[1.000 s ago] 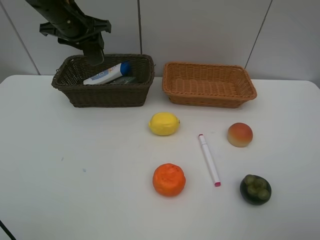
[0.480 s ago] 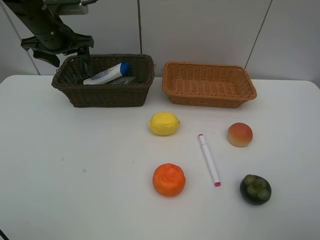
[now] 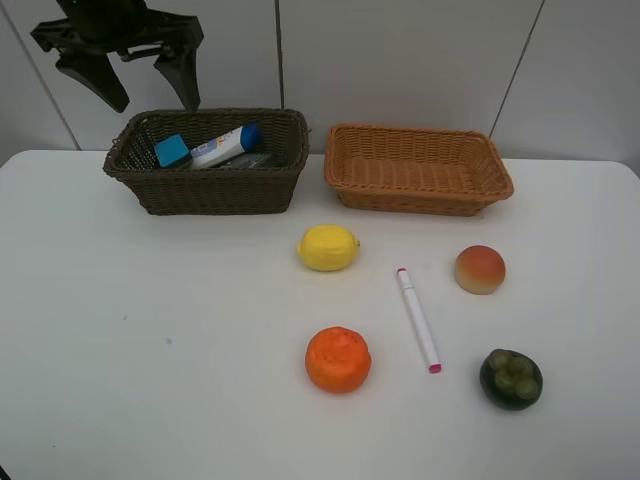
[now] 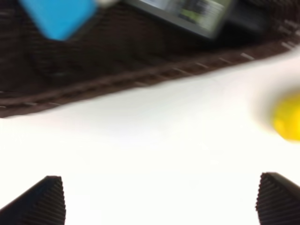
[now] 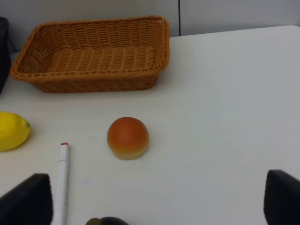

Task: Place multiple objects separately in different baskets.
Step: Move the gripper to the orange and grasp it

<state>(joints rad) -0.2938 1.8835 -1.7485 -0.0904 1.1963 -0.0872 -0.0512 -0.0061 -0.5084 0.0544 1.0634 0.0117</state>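
While its jaws stand wide and empty, the left gripper (image 3: 152, 98) hovers over the dark brown wicker basket (image 3: 205, 192), where the black-blue eraser block (image 3: 172, 150) lies beside the white blue-capped tube (image 3: 226, 145), seemingly grouped as household items; the right gripper (image 5: 152, 202), likewise spread, faces the round peach (image 5: 127, 138).

A white counter (image 3: 150, 350) is seen. At its far side, a dark brown basket (image 3: 210, 190) and a light orange-tan basket (image 3: 415, 200) are set side by side. Nearer, a yellow lemon (image 3: 328, 247), peach (image 3: 480, 269), white pink-tipped marker (image 3: 418, 319), orange (image 3: 338, 359) and dark green mangosteen (image 3: 511, 379) are laid apart.
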